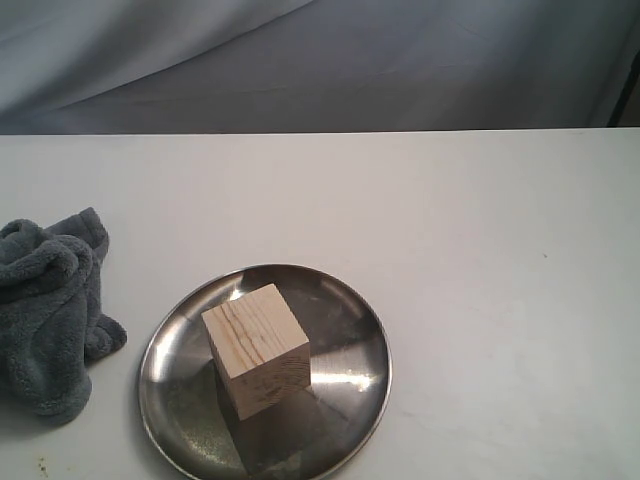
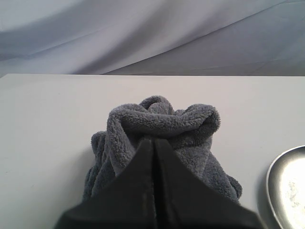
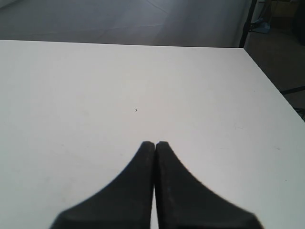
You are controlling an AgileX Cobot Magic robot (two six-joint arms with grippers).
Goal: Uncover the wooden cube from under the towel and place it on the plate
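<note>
The wooden cube (image 1: pixel 257 348) stands uncovered on the steel plate (image 1: pixel 368 325) near the table's front, one corner turned toward the camera. To the plate's left the grey-blue towel (image 1: pixel 50 310) lies crumpled in a heap. Neither gripper shows in the exterior view. In the left wrist view my left gripper (image 2: pixel 153 140) is shut with its tips together and nothing between them; the towel (image 2: pixel 162 119) bunches just beyond it and the plate's rim (image 2: pixel 286 186) shows at the side. My right gripper (image 3: pixel 155 143) is shut above bare white table.
A grey cloth backdrop (image 1: pixel 320 60) hangs behind the white table (image 1: pixel 450 220). In the right wrist view the table's far corner and side edge (image 3: pixel 267 81) show, with a dark stand (image 3: pixel 248 24) and floor beyond.
</note>
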